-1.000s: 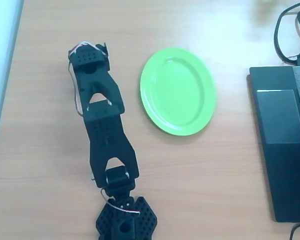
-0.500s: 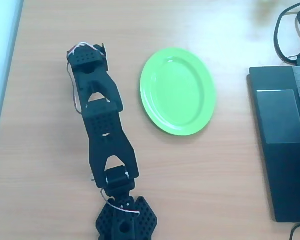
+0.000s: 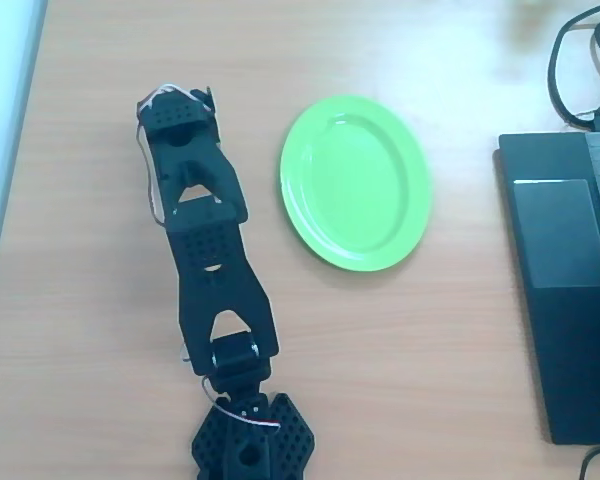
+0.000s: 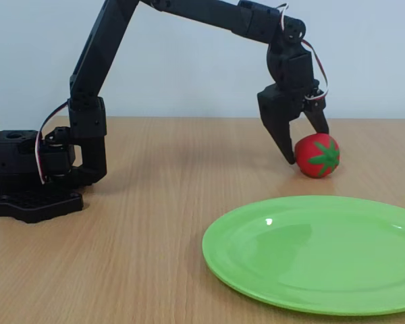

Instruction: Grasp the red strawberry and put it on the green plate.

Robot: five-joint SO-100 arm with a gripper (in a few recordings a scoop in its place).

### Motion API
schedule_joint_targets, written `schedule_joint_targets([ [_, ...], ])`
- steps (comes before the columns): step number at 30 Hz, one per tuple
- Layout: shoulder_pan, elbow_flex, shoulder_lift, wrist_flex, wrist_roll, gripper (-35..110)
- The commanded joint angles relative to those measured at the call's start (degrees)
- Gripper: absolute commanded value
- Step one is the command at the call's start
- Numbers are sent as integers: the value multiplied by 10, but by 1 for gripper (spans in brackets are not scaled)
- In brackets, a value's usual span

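In the fixed view the red strawberry (image 4: 318, 156) sits on the wooden table behind the green plate (image 4: 310, 297), its green cap facing the camera. My black gripper (image 4: 306, 144) hangs over the strawberry's left side and is open. One finger reaches down against the fruit's left flank and the other sits above its top. From overhead, the gripper head (image 3: 178, 108) lies left of the green plate (image 3: 356, 182) and covers the strawberry. The plate has nothing on it.
A black laptop (image 3: 565, 290) with cables (image 3: 577, 70) occupies the right side of the overhead view. The arm's base (image 4: 30, 175) stands at the left in the fixed view. Bare wood lies between the gripper and the plate.
The arm has shifted by only a few pixels over the strawberry's spot. The plate has not moved.
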Motion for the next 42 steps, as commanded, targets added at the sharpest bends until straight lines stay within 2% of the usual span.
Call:
schedule_joint_targets([
  [1,1,-12,14,6,3,39],
  [11,19,-10,26,13,0,46],
  [20,32,-12,19,10,5,36],
  [22,35,-12,18,8,5,30],
  [25,39,-12,15,1,4,7],
  [27,41,-13,15,-2,7,0],
  [35,47,-17,38,10,10,2],
  [42,68,-19,221,47,27,8],
])
